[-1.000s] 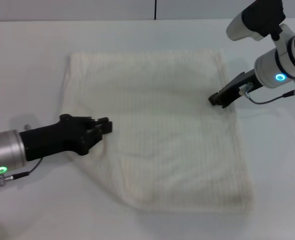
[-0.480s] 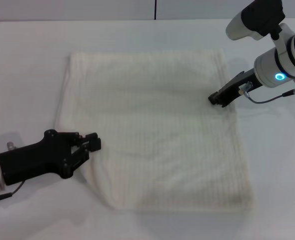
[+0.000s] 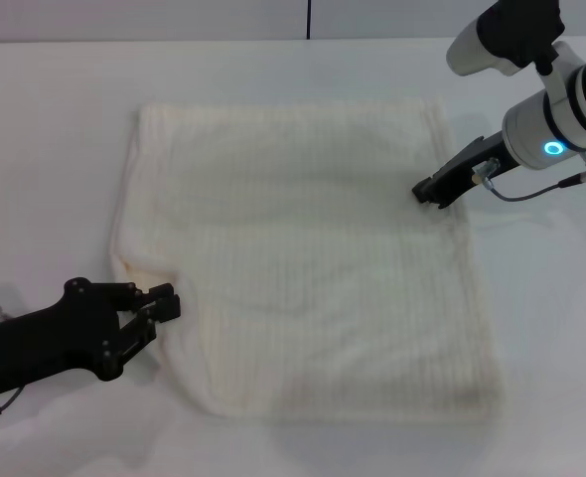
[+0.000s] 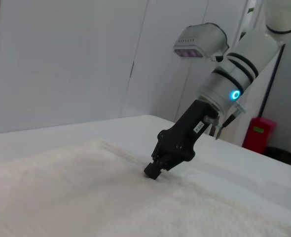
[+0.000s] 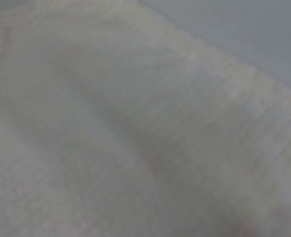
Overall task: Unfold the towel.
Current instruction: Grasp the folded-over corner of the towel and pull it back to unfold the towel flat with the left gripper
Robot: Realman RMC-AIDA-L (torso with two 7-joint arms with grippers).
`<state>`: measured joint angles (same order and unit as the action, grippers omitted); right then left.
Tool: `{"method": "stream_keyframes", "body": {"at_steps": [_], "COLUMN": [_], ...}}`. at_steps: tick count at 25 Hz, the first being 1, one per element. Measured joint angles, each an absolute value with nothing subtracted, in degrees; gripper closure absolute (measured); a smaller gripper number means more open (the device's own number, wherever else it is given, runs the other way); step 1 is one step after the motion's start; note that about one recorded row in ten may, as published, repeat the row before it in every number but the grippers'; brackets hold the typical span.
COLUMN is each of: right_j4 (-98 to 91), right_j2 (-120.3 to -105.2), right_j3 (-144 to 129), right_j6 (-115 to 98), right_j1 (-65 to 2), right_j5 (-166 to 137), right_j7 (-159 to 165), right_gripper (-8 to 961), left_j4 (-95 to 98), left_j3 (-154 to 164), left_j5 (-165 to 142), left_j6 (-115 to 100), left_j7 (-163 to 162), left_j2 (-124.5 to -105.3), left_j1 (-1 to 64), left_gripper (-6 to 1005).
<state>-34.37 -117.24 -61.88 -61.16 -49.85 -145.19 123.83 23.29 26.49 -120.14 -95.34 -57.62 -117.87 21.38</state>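
The cream-white ribbed towel (image 3: 313, 258) lies spread out nearly flat on the white table (image 3: 45, 149). Its front left part still slants and bunches a little. My left gripper (image 3: 166, 301) is at the towel's front left edge, raised above the table, with its fingers closed on the hem. My right gripper (image 3: 427, 193) is shut and its tip presses down on the towel near the back right edge. It also shows in the left wrist view (image 4: 153, 171) standing on the towel (image 4: 61, 192). The right wrist view is filled with towel (image 5: 135, 123).
Bare table surrounds the towel on all sides. The right arm's white body (image 3: 561, 109) hangs over the table's back right. A red box (image 4: 258, 134) stands on the floor beyond the table.
My left gripper has moved toward the front left, from on the towel to its edge, drawing the front left part of the towel outward. The right gripper has stayed in place.
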Motion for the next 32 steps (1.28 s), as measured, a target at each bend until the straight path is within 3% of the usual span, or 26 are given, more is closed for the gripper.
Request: {"method": "stream_keyframes", "body": {"at_steps": [32], "right_j4": [-34.37], "right_j2": [-117.25], "right_j3": [-61.88], "right_j6": [-60.88], "right_j1": [-50.45], "right_j5": [-146.52], "right_j7": [124.3], "right_gripper": [954], "left_j4": [25.4], "left_j3": [23.48], "left_j5": [-119.48], "left_j6": [-99.68], "left_j7": [-55.65], "left_j2": [-116.78], "left_j1": [15.86], "left_gripper": [884]}}
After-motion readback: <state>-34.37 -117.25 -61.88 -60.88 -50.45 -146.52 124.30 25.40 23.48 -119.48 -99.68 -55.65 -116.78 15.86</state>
